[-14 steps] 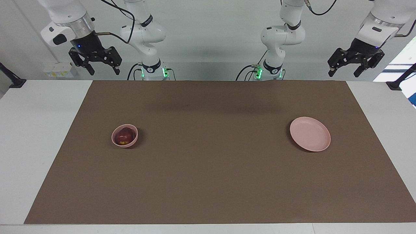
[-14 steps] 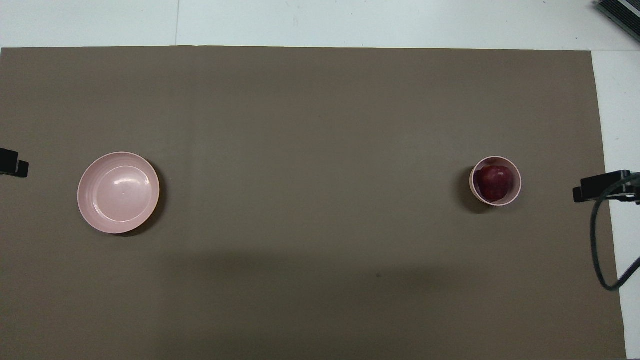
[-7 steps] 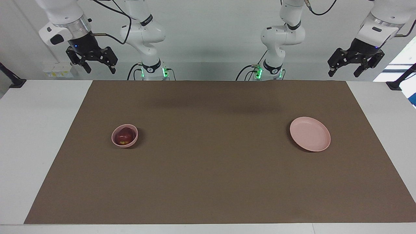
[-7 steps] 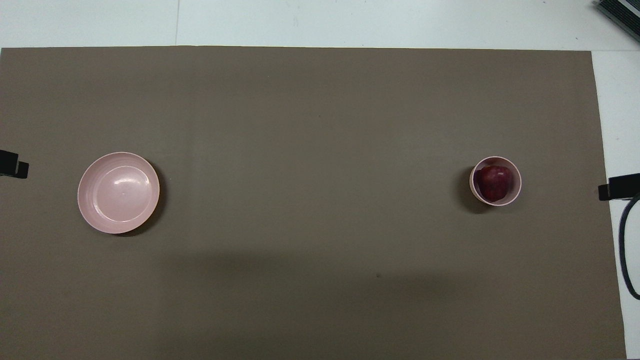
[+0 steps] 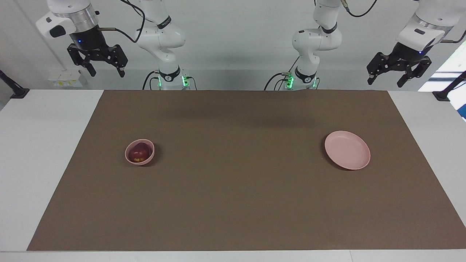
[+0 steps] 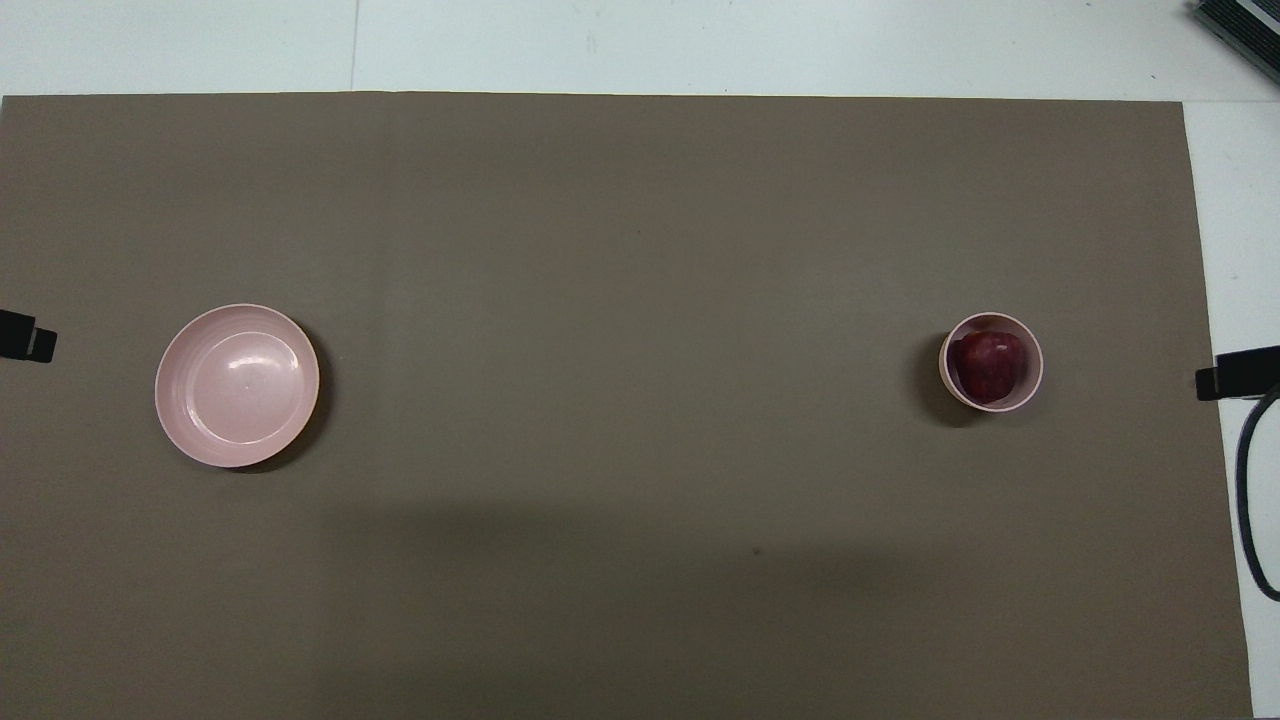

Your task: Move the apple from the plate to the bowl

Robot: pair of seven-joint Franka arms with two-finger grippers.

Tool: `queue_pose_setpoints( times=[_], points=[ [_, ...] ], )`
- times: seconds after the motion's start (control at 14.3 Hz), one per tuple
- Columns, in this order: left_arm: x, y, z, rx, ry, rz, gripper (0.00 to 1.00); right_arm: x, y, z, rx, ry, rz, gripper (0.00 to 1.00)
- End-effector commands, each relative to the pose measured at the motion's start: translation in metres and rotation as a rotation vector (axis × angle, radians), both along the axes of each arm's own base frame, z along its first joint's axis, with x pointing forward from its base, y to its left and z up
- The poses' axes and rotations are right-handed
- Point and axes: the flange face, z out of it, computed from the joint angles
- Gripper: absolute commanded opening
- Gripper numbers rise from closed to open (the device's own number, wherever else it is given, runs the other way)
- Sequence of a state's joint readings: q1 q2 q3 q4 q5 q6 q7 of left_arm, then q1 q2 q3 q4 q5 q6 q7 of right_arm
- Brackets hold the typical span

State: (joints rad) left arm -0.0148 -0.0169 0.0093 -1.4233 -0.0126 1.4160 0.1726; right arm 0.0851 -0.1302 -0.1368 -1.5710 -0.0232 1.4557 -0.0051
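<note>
Taking the facing view from its left edge across, with the bowl as the landmark: the right gripper hangs high above the robots' edge of the table, up by its own arm's base and well apart from the bowl. Its fingers are spread wide and hold nothing. That height and emptiness fit an arm that has no more business with the fruit and is parked clear of it.

Below it, the bowl sits on the brown mat toward the right arm's end of the table. The apple lies inside it, dark red with its yellowish patch turned up toward the camera, filling most of the hollow. The overhead view shows the same: the apple is ringed by the bowl's rim, settled low enough that it should not roll out.

Well apart from the bowl, toward the left arm's end of the table, the plate lies flat and bare. With the apple in the bowl and nothing on the plate, the task looks finished.

Last in the sweep, the left gripper hangs high above the robots' edge of the table near the plate's end, fingers wide apart and empty. This arm waits.
</note>
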Motion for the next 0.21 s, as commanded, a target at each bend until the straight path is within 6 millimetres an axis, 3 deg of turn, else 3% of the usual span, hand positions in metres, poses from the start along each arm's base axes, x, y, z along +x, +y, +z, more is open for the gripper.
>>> queue_pose_setpoints(
  times=[0.0,0.14],
  points=[
    [-0.0076,0.0031,0.0018,0.008,0.008,-0.005,1.00,-0.0013,0.0000,0.0034,-0.015,-0.003,0.023,1.00],
    [-0.0075,0.0025,0.0011,0.009,0.010,-0.004,1.00,-0.0015,-0.0008,0.0033,-0.014,-0.001,0.020,1.00]
  ],
)
